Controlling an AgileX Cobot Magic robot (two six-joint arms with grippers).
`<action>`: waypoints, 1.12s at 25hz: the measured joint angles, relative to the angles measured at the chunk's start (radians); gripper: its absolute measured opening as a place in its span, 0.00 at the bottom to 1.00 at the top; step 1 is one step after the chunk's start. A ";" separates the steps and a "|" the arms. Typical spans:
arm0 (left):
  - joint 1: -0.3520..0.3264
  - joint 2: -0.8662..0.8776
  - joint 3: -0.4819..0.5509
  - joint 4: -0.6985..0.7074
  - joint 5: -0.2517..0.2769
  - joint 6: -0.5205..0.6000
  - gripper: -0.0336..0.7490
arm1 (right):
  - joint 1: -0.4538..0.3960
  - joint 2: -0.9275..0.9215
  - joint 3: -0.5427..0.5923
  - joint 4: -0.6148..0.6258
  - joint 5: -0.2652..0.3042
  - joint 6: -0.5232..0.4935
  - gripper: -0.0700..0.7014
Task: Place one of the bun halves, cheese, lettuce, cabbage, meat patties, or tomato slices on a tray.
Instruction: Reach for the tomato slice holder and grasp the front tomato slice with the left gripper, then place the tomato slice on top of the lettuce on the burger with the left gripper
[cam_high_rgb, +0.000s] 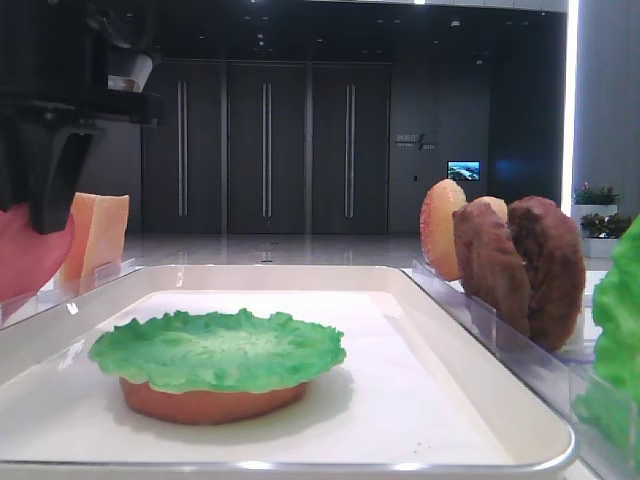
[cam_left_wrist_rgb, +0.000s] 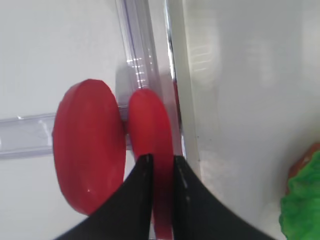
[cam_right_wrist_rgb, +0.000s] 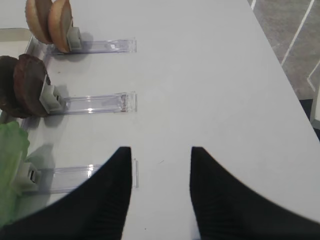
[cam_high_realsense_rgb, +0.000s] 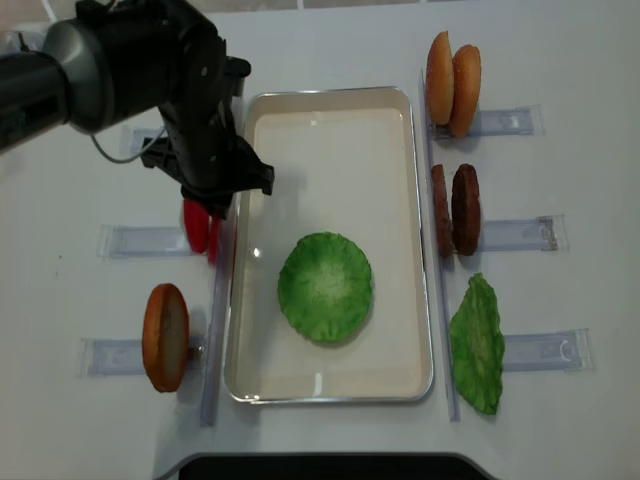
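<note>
Two red tomato slices stand on edge in a clear holder left of the white tray (cam_high_realsense_rgb: 330, 110). My left gripper (cam_left_wrist_rgb: 160, 159) is shut on the right-hand tomato slice (cam_left_wrist_rgb: 150, 120), the one next to the tray rim; the other tomato slice (cam_left_wrist_rgb: 90, 145) stands free beside it. From above, the left arm (cam_high_realsense_rgb: 200, 110) covers part of the tomato slices (cam_high_realsense_rgb: 197, 228). On the tray lies a green lettuce leaf (cam_high_realsense_rgb: 325, 287) on a bun half (cam_high_rgb: 210, 400). My right gripper (cam_right_wrist_rgb: 161, 150) is open over bare table.
Right of the tray, clear holders carry two bun halves (cam_high_realsense_rgb: 452, 78), two meat patties (cam_high_realsense_rgb: 455, 210) and a lettuce leaf (cam_high_realsense_rgb: 478, 345). Cheese slices (cam_high_rgb: 95, 235) stand at the far left. An orange-brown disc (cam_high_realsense_rgb: 165, 337) stands in the near left holder.
</note>
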 joint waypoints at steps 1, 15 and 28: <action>0.000 0.000 -0.014 -0.010 0.007 0.004 0.13 | 0.000 0.000 0.000 0.000 0.000 0.000 0.45; 0.000 0.000 -0.088 -0.052 0.059 0.037 0.13 | 0.000 0.000 0.000 0.000 0.000 0.000 0.45; 0.000 -0.009 -0.088 -0.092 0.118 0.078 0.13 | 0.000 0.000 0.000 0.000 0.000 0.000 0.45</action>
